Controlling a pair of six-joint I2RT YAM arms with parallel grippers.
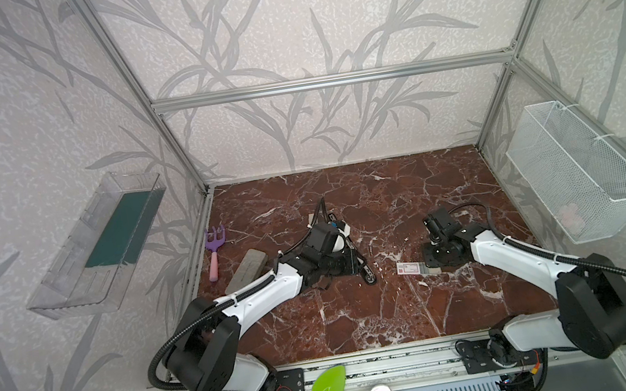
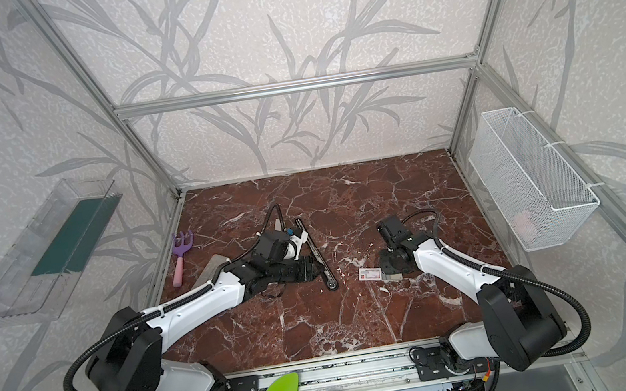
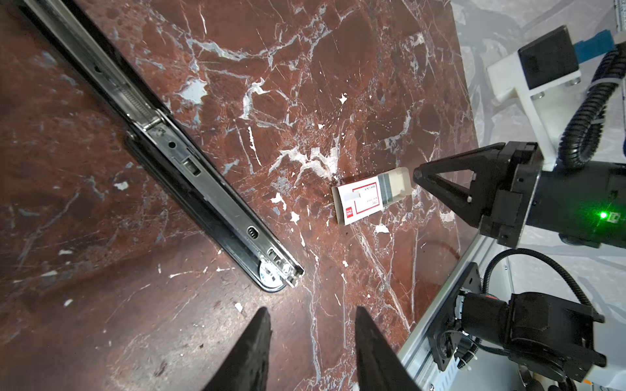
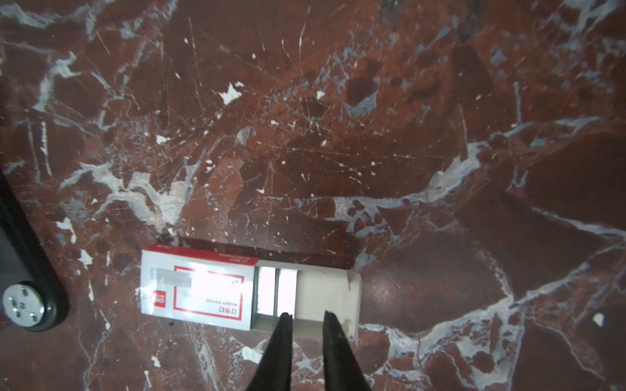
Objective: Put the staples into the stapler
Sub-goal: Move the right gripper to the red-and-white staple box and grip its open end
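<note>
Staples (image 4: 266,291): thin, likely brittle, slippery grey strip in light open box (image 4: 196,287), just ahead of right gripper (image 4: 307,315), jaws narrowly apart, empty; pinch exposed end gently.

Soft, even light fills both top views, and the straight frame posts (image 1: 125,77) bow outward toward the picture edges. In the right wrist view the staple box (image 4: 216,287) is burnt out by white glare across its label and the staples (image 4: 271,291). A dark shadow lies just beside the box on the marble table (image 4: 338,135), and the picture is slightly soft throughout.
</note>
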